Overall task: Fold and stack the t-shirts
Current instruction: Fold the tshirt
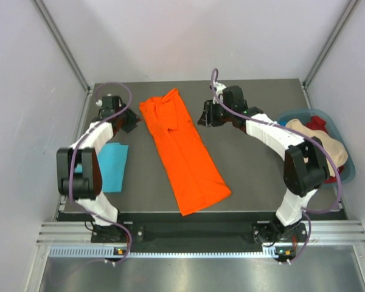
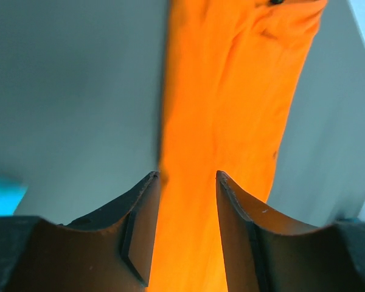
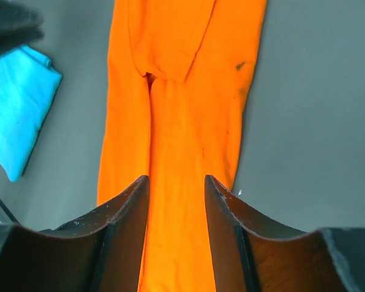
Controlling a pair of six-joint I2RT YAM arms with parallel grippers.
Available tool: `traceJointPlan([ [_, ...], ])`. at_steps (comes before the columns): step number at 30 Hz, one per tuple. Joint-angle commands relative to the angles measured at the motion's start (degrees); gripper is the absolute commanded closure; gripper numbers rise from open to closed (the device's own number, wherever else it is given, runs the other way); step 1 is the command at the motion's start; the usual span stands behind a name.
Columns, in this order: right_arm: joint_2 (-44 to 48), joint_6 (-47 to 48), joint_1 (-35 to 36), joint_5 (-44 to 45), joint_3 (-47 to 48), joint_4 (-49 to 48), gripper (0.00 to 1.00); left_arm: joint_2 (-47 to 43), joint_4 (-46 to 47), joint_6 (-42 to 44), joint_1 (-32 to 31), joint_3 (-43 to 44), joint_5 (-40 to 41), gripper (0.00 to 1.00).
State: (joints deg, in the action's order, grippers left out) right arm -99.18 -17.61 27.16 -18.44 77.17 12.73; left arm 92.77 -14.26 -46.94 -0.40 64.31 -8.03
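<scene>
the left gripper (image 2: 187, 176) and right gripper (image 3: 175, 178) both have their jaws parted and hold nothing. each looks down on the orange t-shirt (image 1: 185, 155), a long folded strip mid-table. they flank its far end, likely to fold it shorter. the turquoise t-shirt (image 1: 112, 165) lies folded at the left, probably the stack's base.
</scene>
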Motion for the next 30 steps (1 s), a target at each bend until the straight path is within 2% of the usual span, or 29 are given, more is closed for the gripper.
traceJointPlan([
  [1, -2.16, 2.84, -0.53, -6.08, 3.26, 0.46, 0.58, 6.88, 10.74, 2.9, 1.36, 8.26, -5.94, 0.53],
  [5, -1.2, 4.07, -0.61, -5.56, 1.5, 0.79, 0.59, 17.67, 12.85, 4.31, 2.6, 14.34, -7.08, 0.52],
  [11, -0.58, 4.69, -0.61, -4.5, 1.85, 1.86, 0.59, 28.41, 10.83, 4.75, 4.18, 23.13, -5.68, 0.52],
  [18, -1.28, 4.95, -0.61, -2.83, 1.85, 1.68, 0.6, 35.98, 13.56, 4.31, 4.45, 30.07, -8.31, 0.54],
  [26, -3.22, 4.16, -0.62, -3.97, 1.5, 1.07, 0.6, 41.43, 10.84, 4.75, 4.54, 36.4, -6.03, 0.55],
  [30, -3.74, 4.16, -0.61, -3.89, 1.85, 0.98, 0.6, 43.37, 9.43, 4.93, 4.53, 39.65, -4.62, 0.6],
])
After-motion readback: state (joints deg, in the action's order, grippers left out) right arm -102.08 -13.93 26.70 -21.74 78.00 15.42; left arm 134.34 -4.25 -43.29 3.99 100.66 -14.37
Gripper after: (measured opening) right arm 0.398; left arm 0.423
